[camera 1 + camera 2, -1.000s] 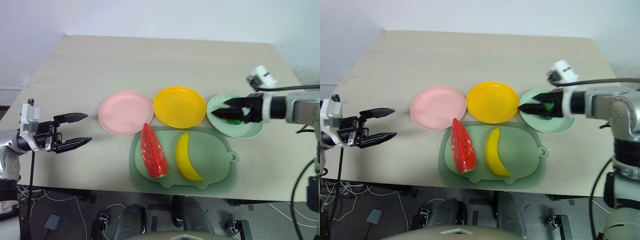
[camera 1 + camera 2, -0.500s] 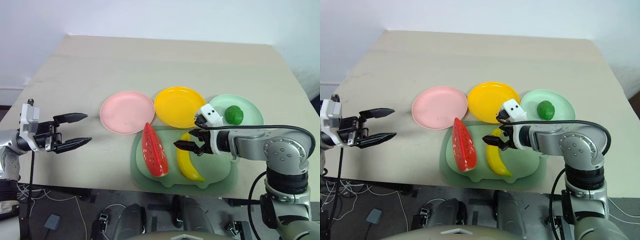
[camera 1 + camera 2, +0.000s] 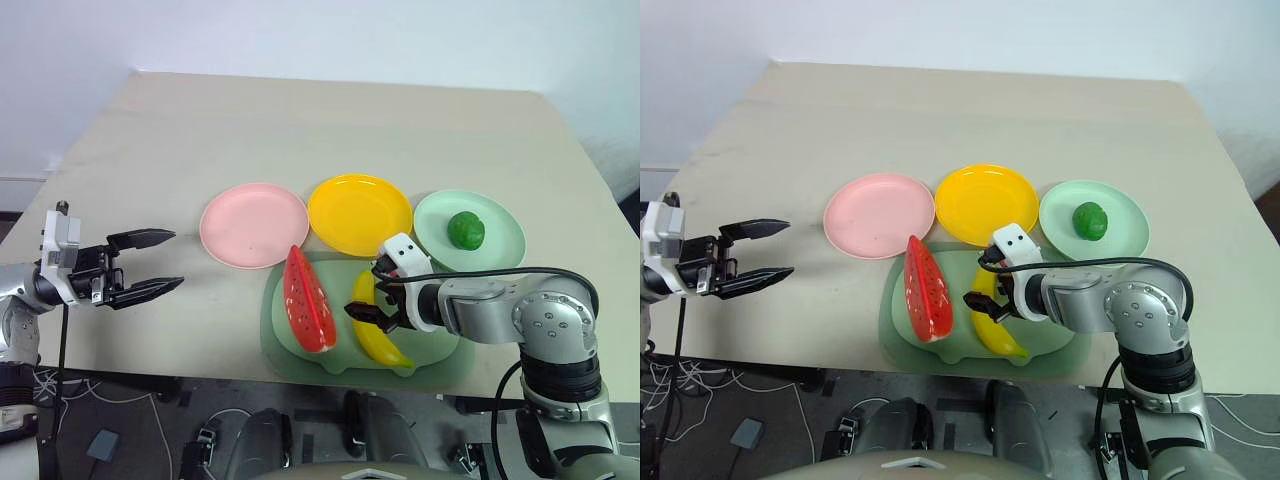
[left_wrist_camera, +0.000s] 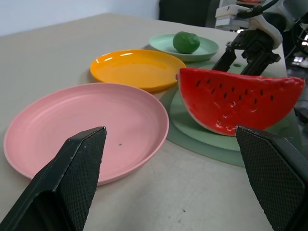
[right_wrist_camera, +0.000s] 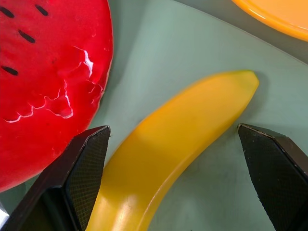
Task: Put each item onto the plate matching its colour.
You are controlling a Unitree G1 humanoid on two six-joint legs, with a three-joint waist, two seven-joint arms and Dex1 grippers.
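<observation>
The yellow banana (image 3: 376, 333) lies on the pale-green mat (image 3: 441, 346), beside the red watermelon slice (image 3: 308, 302). My right gripper (image 3: 371, 306) hangs open just over the banana's middle, a finger (image 5: 72, 178) on each side of the banana (image 5: 168, 144); I cannot tell if they touch it. The small dark-green fruit (image 3: 466, 229) rests on the mint plate (image 3: 503, 246). The pink plate (image 3: 252, 225) and yellow plate (image 3: 359, 213) hold nothing. My left gripper (image 3: 160, 261) stands open and holds nothing, just inside the table's left edge and above the tabletop, pointing at the pink plate (image 4: 72, 125).
The three plates stand in a row across the table's middle, with the mat just in front of them near the front edge. The far half of the tan table (image 3: 330, 120) is bare. Cables run on the floor below the left arm.
My right gripper has come away from the mint plate, leaving the green fruit there, and has swung down and left to the banana on the mat. The left arm has kept still.
</observation>
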